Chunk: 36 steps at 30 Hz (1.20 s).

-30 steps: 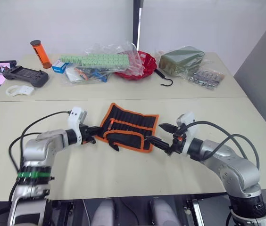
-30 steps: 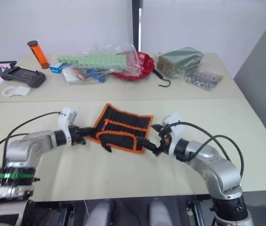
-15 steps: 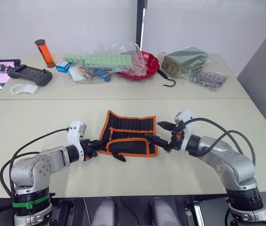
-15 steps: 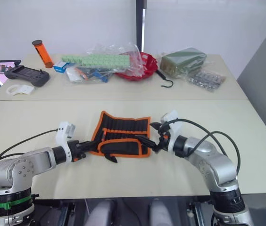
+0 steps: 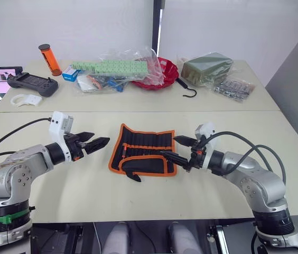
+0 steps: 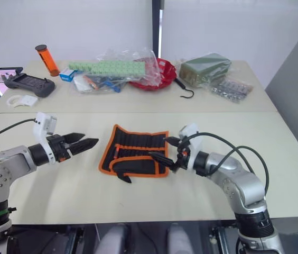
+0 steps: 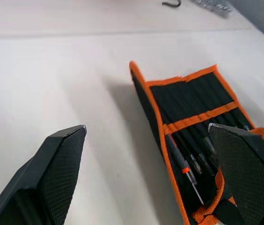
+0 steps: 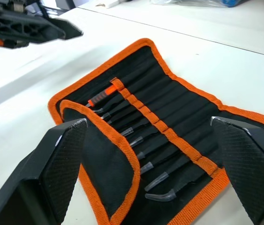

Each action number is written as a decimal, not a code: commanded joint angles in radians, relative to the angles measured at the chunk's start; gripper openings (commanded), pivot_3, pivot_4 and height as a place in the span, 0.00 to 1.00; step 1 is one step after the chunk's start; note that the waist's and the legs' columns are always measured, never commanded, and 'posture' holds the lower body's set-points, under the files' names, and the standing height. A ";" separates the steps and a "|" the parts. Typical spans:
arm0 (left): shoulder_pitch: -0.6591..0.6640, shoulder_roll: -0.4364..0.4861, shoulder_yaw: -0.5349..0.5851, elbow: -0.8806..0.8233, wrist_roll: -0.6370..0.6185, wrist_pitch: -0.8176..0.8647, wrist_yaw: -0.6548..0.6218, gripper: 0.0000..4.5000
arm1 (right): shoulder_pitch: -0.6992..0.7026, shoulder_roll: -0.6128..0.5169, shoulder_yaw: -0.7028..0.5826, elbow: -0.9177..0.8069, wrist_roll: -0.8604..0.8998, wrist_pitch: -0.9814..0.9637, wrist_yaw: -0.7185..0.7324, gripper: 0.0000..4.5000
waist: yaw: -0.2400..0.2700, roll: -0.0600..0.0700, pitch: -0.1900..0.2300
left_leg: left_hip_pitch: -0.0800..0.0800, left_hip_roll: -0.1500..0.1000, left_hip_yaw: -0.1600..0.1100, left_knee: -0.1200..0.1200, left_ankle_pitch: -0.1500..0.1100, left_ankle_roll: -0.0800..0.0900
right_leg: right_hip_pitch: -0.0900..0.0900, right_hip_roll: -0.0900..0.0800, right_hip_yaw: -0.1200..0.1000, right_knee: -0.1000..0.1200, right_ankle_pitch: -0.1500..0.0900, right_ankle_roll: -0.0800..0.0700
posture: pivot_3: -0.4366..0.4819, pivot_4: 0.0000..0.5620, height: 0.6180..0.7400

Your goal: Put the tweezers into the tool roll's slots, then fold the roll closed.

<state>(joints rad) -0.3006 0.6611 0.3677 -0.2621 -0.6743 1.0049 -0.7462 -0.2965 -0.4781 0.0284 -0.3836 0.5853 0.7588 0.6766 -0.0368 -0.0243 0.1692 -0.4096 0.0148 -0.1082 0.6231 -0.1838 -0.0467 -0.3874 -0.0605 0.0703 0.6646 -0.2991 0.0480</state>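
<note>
Left gripper [image 5: 97,142]: fingers released, now drawing back from the tool roll [image 5: 143,153].
Right gripper [image 5: 176,148]: fingers spread, hovering at roll's right edge.
Tweezers [image 8: 157,159]: sitting slotted; folding is pending.

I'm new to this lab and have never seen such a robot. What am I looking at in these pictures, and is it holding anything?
It is a humanoid robot with two arms. Two pictures come from its head, looking down over a table; two come from cameras on its wrists. The left gripper and the right gripper are both open and hold nothing. Between them lies the tool roll, unrolled, black with orange trim, with tweezers tucked in its slots. At the table's far side sit a red bowl, a black hook and bagged items.
</note>
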 commanded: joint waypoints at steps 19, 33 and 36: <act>0.253 0.199 -0.090 -0.015 0.112 -0.595 -0.464 0.00 | 0.084 -0.009 -0.157 -0.055 0.150 0.118 -0.073 1.00 | -0.003 0.001 0.001 | 0.000 0.001 0.001 -0.001 0.000 0.000 | 0.000 0.000 0.001 0.000 0.000 0.000 | 0.48 0.27 1.00; 0.279 0.138 -0.269 -0.093 0.217 -0.729 -0.430 0.00 | 0.033 -0.068 0.107 -0.091 -0.008 -0.046 0.063 0.73 | -0.004 0.001 0.001 | 0.001 0.001 0.001 -0.001 0.000 0.000 | 0.000 0.000 0.001 -0.001 0.000 -0.001 | 0.48 0.27 1.00; 0.250 0.099 -0.354 -0.032 0.332 -0.830 -0.393 0.00 | -0.001 -0.045 0.169 -0.035 -0.080 -0.123 0.079 0.50 | -0.001 0.001 0.001 | 0.001 0.001 0.001 -0.001 0.000 0.000 | 0.000 0.001 0.001 0.000 0.000 -0.001 | 0.48 0.27 1.00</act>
<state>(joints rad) -0.0357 0.7679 0.0390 -0.3075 -0.3904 0.2319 -1.1581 -0.2781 -0.5298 0.1823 -0.4227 0.5387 0.6878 0.7424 -0.0377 -0.0232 0.1701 -0.4087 0.0157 -0.1069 0.6221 -0.1838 -0.0465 -0.3874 -0.0600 0.0710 0.6643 -0.2994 0.0473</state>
